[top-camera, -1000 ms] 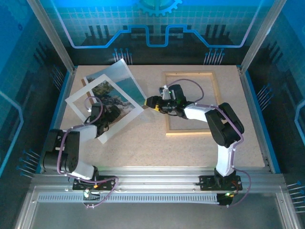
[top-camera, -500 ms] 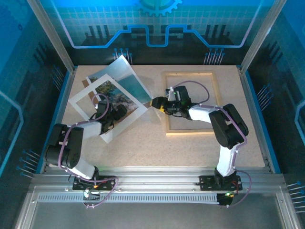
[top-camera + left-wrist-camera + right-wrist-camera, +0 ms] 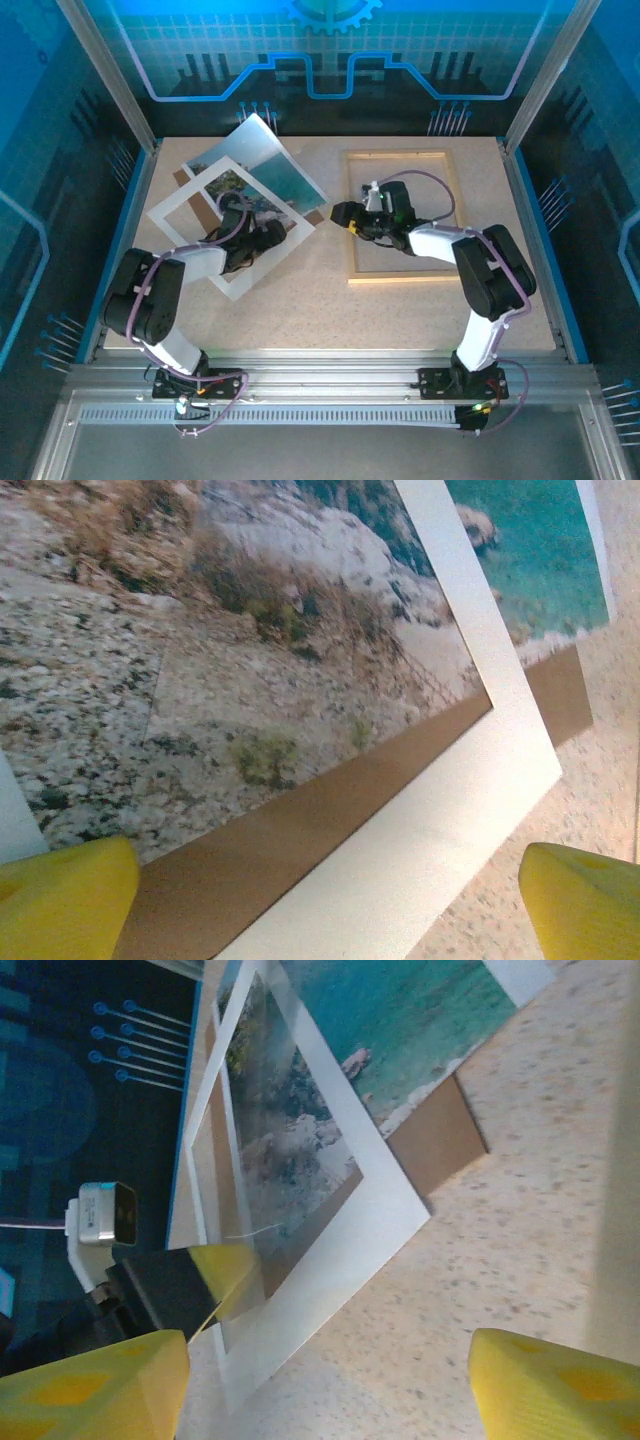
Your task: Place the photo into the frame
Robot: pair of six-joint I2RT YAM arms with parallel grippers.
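Left gripper (image 3: 330,900) outstretched low, probably over photo (image 3: 250,630).

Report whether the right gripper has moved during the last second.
Yes. The right gripper has drawn back rightward, away from the photo, and now nearly reaches the left rail of the frame.

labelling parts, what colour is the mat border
Mat border is white; best in the left wrist view.

Speckled beige tabletop (image 3: 300,310) sitting under cool even light, translucent blue panels (image 3: 40,150) glowing around it on three sides, the back wall (image 3: 330,60) showing a pale grid and a gear emblem (image 3: 330,10), aluminium posts (image 3: 107,75) slanting up at the corners, a slotted metal rail (image 3: 330,412) running along the near edge.
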